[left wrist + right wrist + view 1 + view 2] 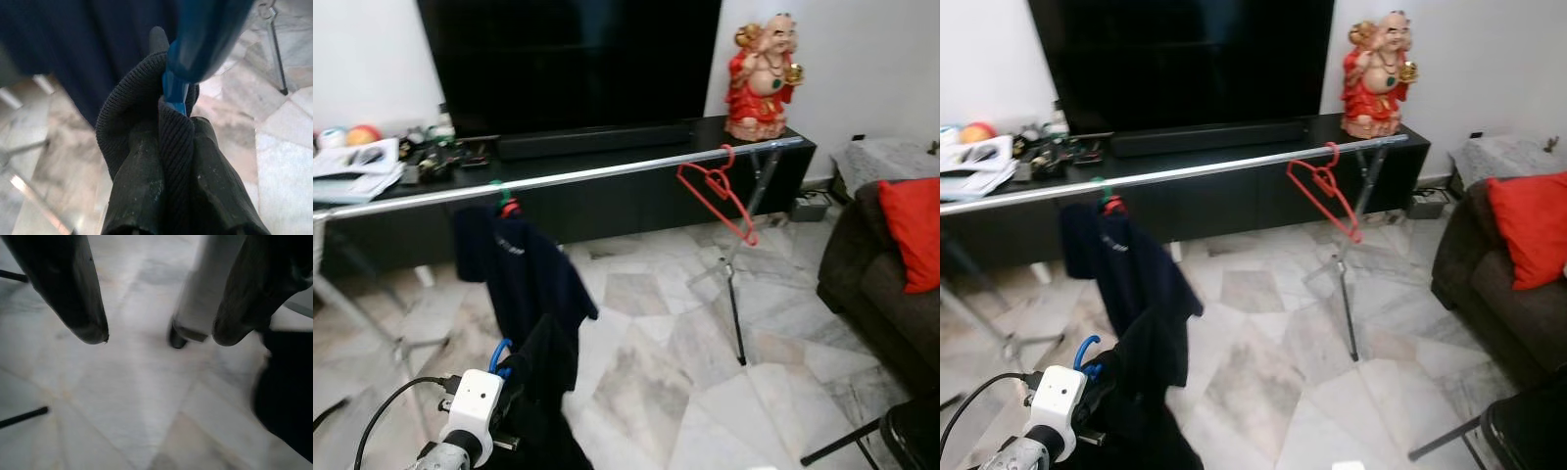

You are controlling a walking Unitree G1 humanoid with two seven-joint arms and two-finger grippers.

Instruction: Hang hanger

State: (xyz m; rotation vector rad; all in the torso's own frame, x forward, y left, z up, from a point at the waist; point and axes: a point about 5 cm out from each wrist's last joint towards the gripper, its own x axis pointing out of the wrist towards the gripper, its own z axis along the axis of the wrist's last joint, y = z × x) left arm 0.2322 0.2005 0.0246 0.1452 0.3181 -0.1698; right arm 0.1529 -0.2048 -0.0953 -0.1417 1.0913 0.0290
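Marble floor [705,382] — left end effector [168,105] clamps blue hanger [498,356] — dark garment [543,392] attached.

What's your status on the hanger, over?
Left gripper shut on blue hanger with dark garment, low, short of rail. Right gripper open, idle over floor. Navy shirt and red hanger on rail; gap between.

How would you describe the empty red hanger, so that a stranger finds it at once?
A long silver rail runs in front of the black TV cabinet. Near its right end, below the red statue, hangs the red hanger. It alone is bare; the other one carries a dark shirt.
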